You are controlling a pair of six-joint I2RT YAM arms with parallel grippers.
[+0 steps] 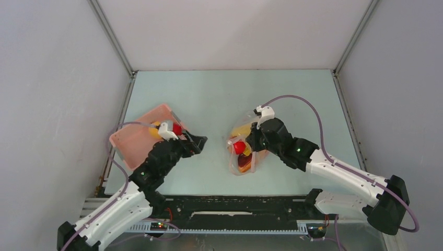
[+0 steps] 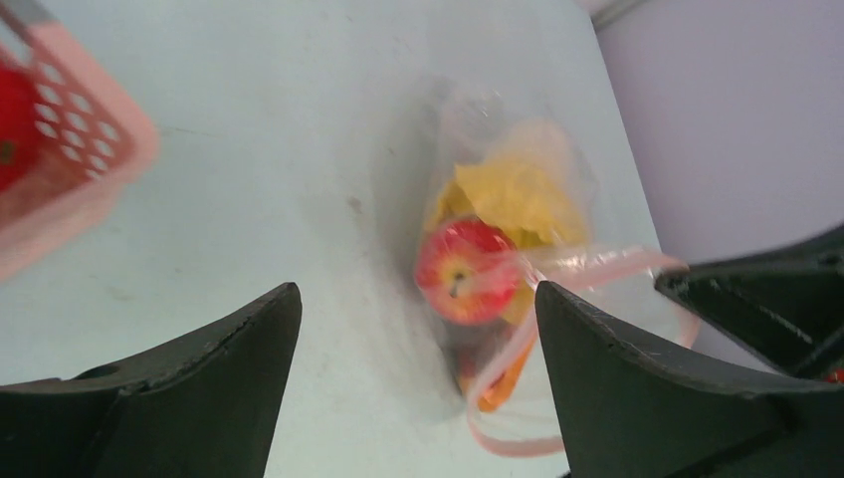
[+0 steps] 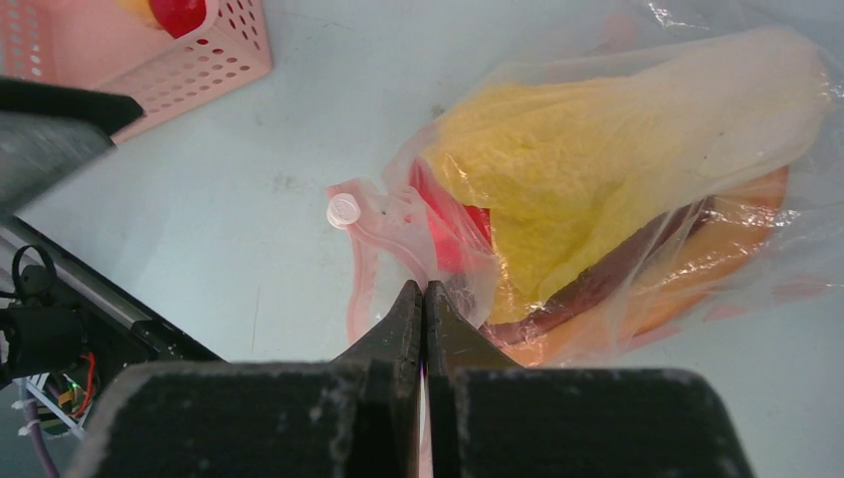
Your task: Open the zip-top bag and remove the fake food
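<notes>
Right end effector (image 3: 425,299), jaws closed, pinches the zip-top bag (image 3: 756,60) by its thin lip; fake food (image 3: 557,179) lies inside, just ahead. Left end effector (image 2: 416,291) gapes wide, empty, bag directly ahead. Film judged limp, slippery; grasp the opposite, stiffer zip strip (image 2: 503,443).

White-and-black arms (image 1: 340,172) carry looping lilac cables (image 1: 292,96).
</notes>
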